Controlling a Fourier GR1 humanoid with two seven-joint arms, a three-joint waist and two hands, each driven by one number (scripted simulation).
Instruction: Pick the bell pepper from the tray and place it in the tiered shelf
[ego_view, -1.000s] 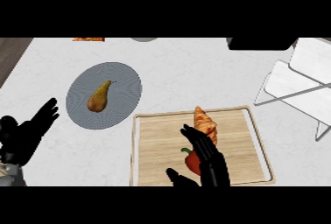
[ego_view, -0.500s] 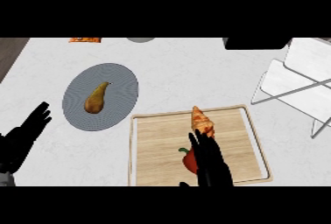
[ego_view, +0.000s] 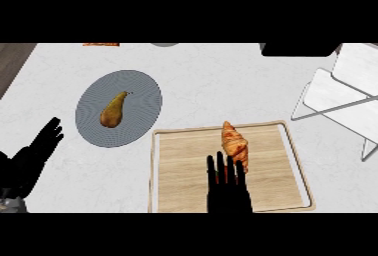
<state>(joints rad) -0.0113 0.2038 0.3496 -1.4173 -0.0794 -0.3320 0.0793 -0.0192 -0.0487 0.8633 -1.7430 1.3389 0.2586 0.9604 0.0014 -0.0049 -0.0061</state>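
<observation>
Reaching up from the lower edge, the right hand lies over the near half of the wooden tray, its fingers straight and close together, pointing away from the robot. Under those fingers shows only a thin red sliver, which is probably the bell pepper; most of it is hidden, so it cannot be told whether the hand touches it, and the fingers are not curled round it. Just beyond and a little right of the fingertips lies a croissant, lengthwise on the tray's far half. At the lower left edge rests the left hand, open, fingers up, on the white counter and well apart from the tray. Farther back on the left sits a grey plate with a pear on it, just beside the tray's far left corner. At the far right stands the white tiered shelf, close beside the tray's far right corner and well apart from the hand.
</observation>
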